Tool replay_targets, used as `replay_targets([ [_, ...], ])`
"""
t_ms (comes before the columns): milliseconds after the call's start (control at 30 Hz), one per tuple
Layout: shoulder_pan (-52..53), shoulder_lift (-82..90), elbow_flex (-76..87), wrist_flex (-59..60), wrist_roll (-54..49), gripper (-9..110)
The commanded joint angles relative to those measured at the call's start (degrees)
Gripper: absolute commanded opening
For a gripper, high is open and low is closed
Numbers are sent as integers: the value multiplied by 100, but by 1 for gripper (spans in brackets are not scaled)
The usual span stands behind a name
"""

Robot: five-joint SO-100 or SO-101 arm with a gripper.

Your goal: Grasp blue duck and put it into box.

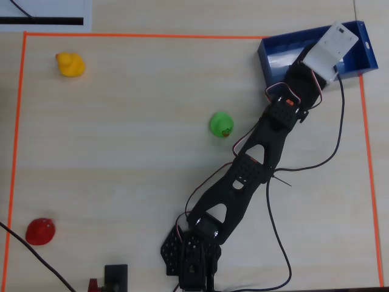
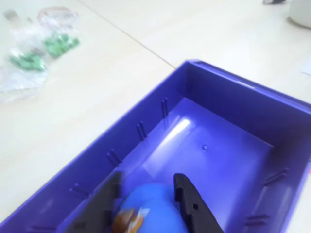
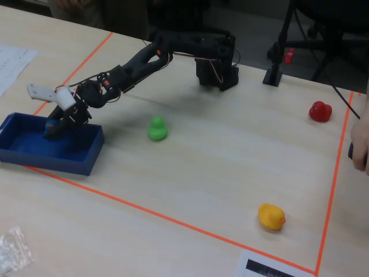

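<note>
The blue duck (image 2: 150, 208) sits between my gripper's (image 2: 147, 178) two black fingers, low inside the box (image 2: 146, 104), with its orange beak showing at the bottom of the wrist view. Both fingers (image 2: 189, 204) are close to its sides; the left one is blurred. The dark-blue box (image 1: 364, 52) lies at the top right corner of the overhead view, where the white wrist mount (image 1: 331, 48) hides the duck and fingers. From the fixed view, the gripper (image 3: 53, 130) reaches down into the box (image 3: 57, 158) at the far left.
A green duck (image 1: 221, 124) stands mid-table beside the arm. The yellow duck (image 1: 70, 64) and red duck (image 1: 40, 231) sit at the far corners. Orange tape (image 1: 146, 35) frames the work area. A clear plastic bag (image 2: 34, 48) lies outside it, near the box.
</note>
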Motion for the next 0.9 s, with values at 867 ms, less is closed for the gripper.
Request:
replay_targets([
  [867,-2865,10872,9633,3190,2083,0],
])
